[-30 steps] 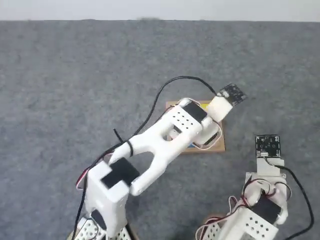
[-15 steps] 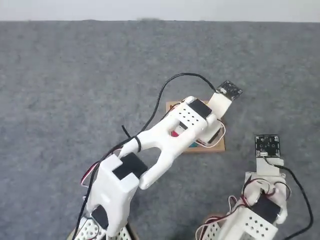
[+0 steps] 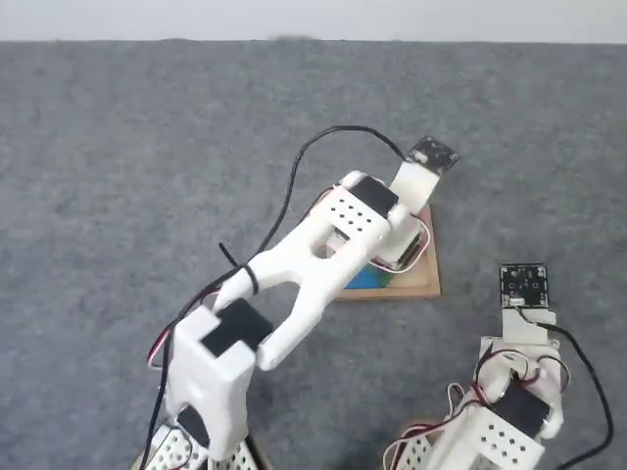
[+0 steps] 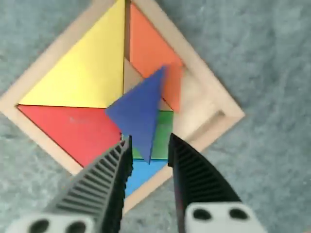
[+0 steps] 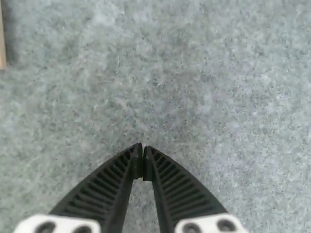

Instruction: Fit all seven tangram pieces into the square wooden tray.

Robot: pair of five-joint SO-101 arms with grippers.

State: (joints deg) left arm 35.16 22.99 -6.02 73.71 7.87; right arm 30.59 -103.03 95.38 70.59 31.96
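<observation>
The square wooden tray (image 4: 216, 92) lies on grey carpet and holds a yellow triangle (image 4: 87, 73), a red triangle (image 4: 73, 128), an orange piece (image 4: 150, 48), a green piece (image 4: 163, 136) and a light blue piece (image 4: 138, 174). Bare wood (image 4: 194, 107) shows along one side of the tray. My left gripper (image 4: 148, 143) hangs over the tray, part open over a dark blue triangle (image 4: 138, 109) tilted above the green and orange pieces. In the high view the left arm (image 3: 367, 220) covers most of the tray (image 3: 423, 279). My right gripper (image 5: 143, 162) is shut on nothing over bare carpet.
The right arm (image 3: 524, 323) sits folded at the near right, just short of the tray's near right corner. Grey carpet (image 3: 147, 147) stretches on all sides of the tray. A strip of the tray's wood (image 5: 2, 43) shows in the right wrist view.
The left arm has swung to the left and farther away over the tray, uncovering the tray's near and right edges. The right arm has not moved.
</observation>
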